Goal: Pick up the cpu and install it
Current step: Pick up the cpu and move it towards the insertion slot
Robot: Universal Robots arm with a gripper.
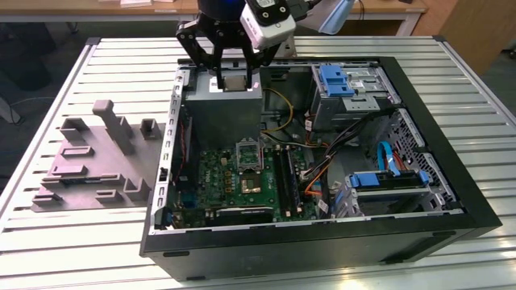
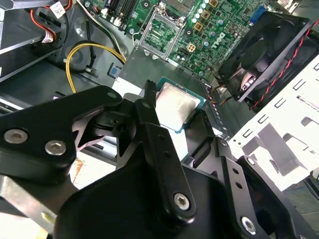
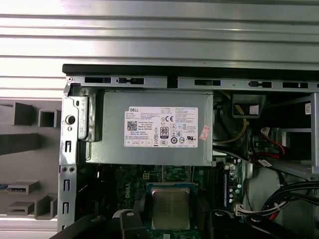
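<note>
Gripping the cpu [image 3: 170,208] by two opposite edges, the black fingers [image 2: 154,134] of the gripper [image 1: 234,77] are closed on the chip and hold it flat, silvery top facing up toward the wrist. In the exterior view the held chip hangs over the grey power supply [image 1: 222,118], clear of its white-labelled face. The power supply is mounted in the far corner of the open computer case [image 1: 322,241], which lies on its side on a slatted metal table [image 1: 81,241]. Also inside the case: a green motherboard [image 1: 241,187] on the floor, with the metal-framed socket [image 1: 248,152] well apart from the cpu and its inner field exposed; a black fan [image 2: 264,55]; a yellow cable [image 2: 84,50] beside the power supply; and two blue drive brackets [image 1: 335,78] [image 1: 387,180] toward the exterior view's right. Outside the case, at the exterior view's left, a grey moulded fixture [image 1: 89,163] rests on the table.
</note>
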